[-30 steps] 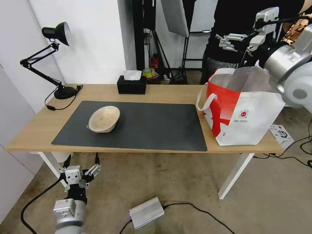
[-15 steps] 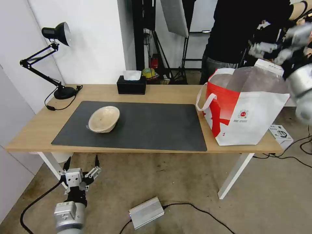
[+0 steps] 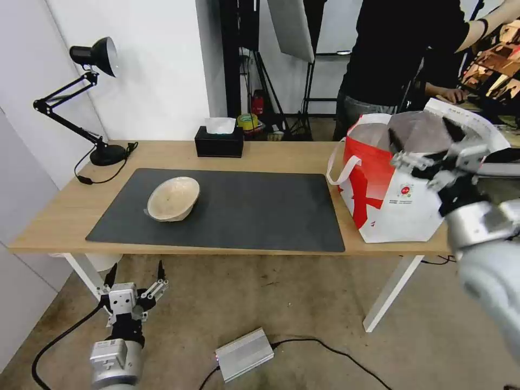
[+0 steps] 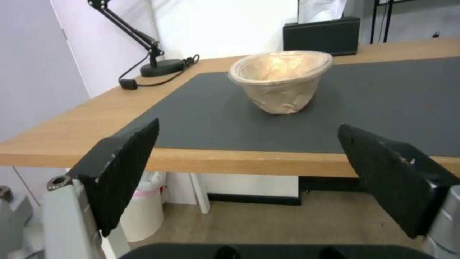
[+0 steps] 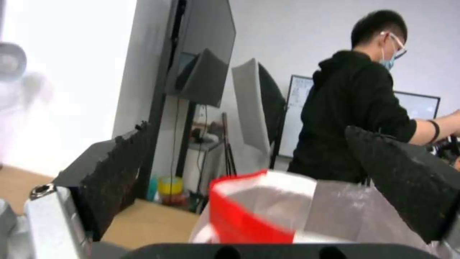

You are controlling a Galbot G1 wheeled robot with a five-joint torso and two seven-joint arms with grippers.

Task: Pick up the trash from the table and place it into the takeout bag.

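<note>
A beige shallow bowl (image 3: 173, 198) sits tilted on the dark grey mat (image 3: 244, 211) of the light-wood table (image 3: 271, 153). The red-and-white takeout bag (image 3: 398, 197) stands open at the table's right end, its foil lining showing. My right gripper (image 3: 425, 143) hangs open and empty in front of the bag's upper near side. The right wrist view looks over the bag's rim (image 5: 268, 201) between the open fingers of my right gripper (image 5: 258, 180). My left gripper (image 3: 135, 277) is open in front of the table's front edge, with the bowl (image 4: 280, 81) ahead of my left gripper (image 4: 258, 172).
A black tissue box (image 3: 219, 142) stands at the table's back edge and a black desk lamp (image 3: 107, 154) at the back left. A person (image 3: 395, 54) stands behind the bag. A silver box (image 3: 245, 353) and cables lie on the floor.
My right arm has swung down from high behind the bag to its near side, gripper still open. The left gripper has sunk slightly. The bowl and bag have not moved.
</note>
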